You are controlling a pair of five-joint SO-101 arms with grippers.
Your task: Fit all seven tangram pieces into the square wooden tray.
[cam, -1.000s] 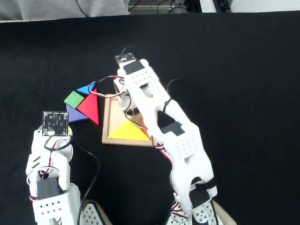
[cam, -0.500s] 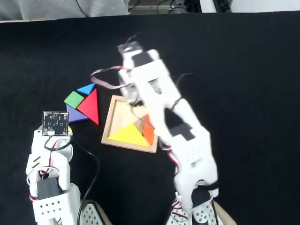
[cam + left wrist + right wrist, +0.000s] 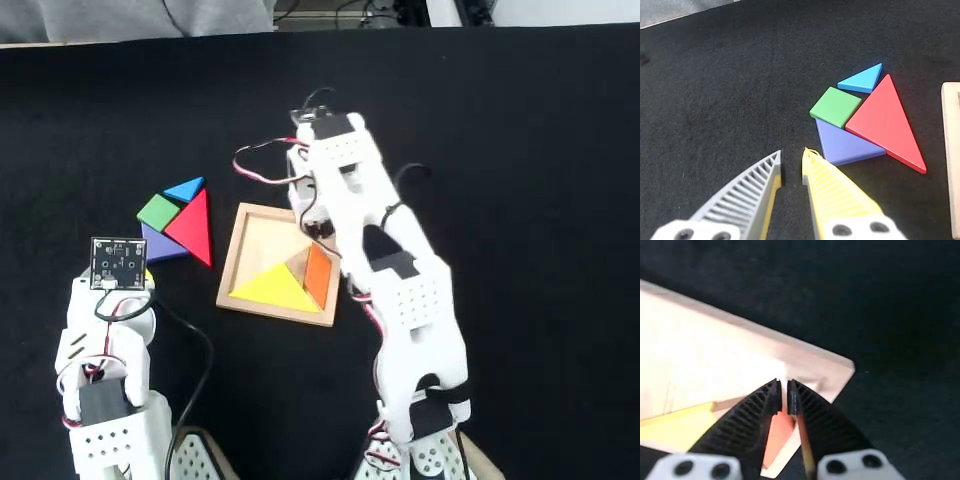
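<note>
The square wooden tray [image 3: 250, 245] lies mid-table holding a yellow triangle [image 3: 270, 288] and an orange piece [image 3: 318, 275] side by side. My right arm [image 3: 350, 190] stands over the tray's far right corner. Its black gripper [image 3: 784, 390] is shut on nothing just above that corner of the tray [image 3: 715, 350], with the orange piece [image 3: 777, 435] below it. Left of the tray lie a blue triangle [image 3: 861, 80], a green square [image 3: 836, 105], a red triangle [image 3: 886, 122] and a purple piece [image 3: 845, 146]. My left gripper [image 3: 791, 160] hangs slightly open, short of the purple piece.
Black cloth covers the table. The loose pieces touch one another in a cluster [image 3: 175, 220] close to the tray's left edge [image 3: 951, 150]. The left arm [image 3: 105, 350] sits at the near left. Open cloth lies to the right of the right arm.
The right arm moved a little way from over the tray's middle to its far right corner, uncovering the orange piece in the tray. The left arm has stayed still.
</note>
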